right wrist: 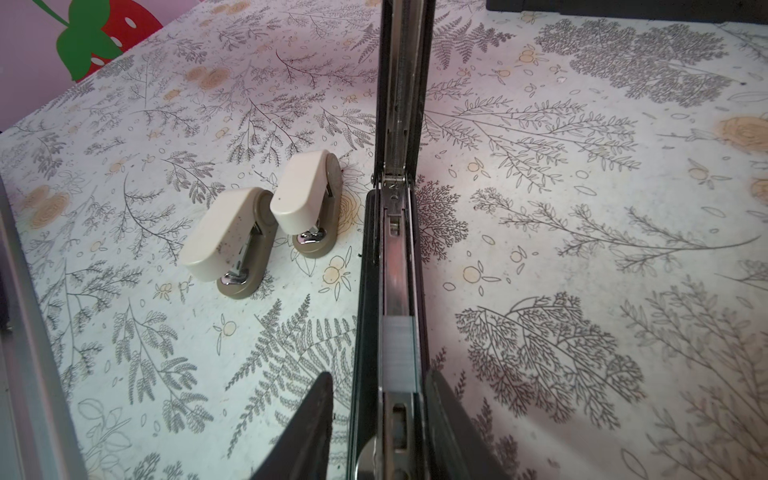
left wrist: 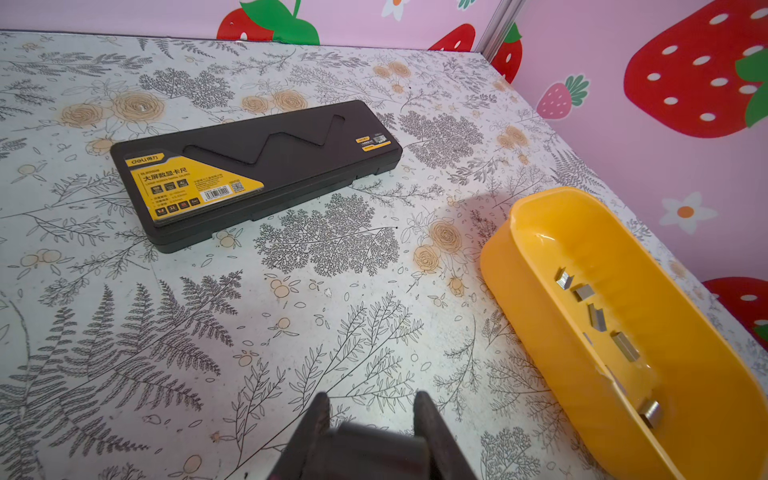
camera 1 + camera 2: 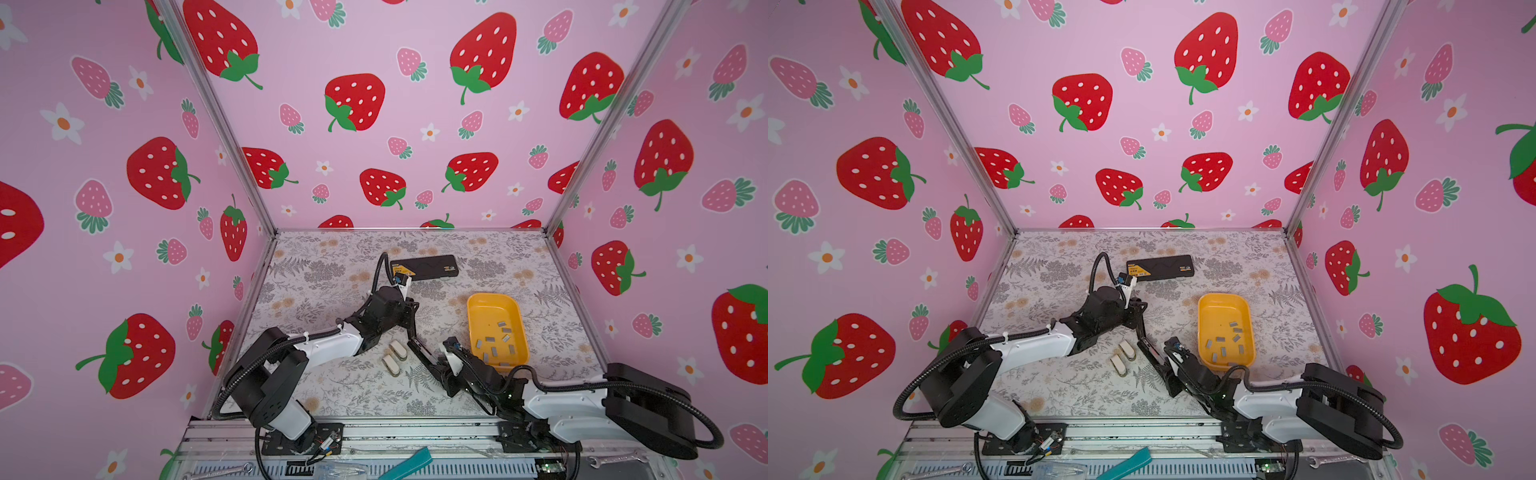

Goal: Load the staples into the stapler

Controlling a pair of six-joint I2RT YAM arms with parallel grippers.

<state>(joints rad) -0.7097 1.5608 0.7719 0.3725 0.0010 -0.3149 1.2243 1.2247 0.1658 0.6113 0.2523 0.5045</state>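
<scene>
Right tool [image 1: 380, 374] parted astride stapler [image 1: 398, 232]; left tool [image 2: 372, 397] gripping.

2 beige mini staplers [image 1: 224, 232] stand side by side; a black case [image 2: 257, 166] lies apart.
</scene>
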